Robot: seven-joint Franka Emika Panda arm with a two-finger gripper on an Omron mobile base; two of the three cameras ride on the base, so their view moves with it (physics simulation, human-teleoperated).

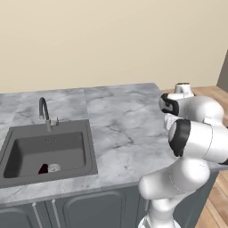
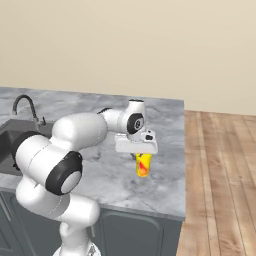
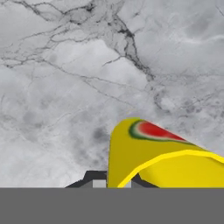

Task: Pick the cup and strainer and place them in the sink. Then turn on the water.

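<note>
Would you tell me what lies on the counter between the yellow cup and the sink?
Only bare marble counter lies between the cup and the sink, judging by both base views, though the arm hides part of it.

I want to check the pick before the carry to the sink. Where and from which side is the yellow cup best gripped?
By its rim wall, from straight above. The cup stands upright on the marble counter with its mouth open upward, so one finger can go inside and one outside. The gripper is already shut on it that way.
</note>
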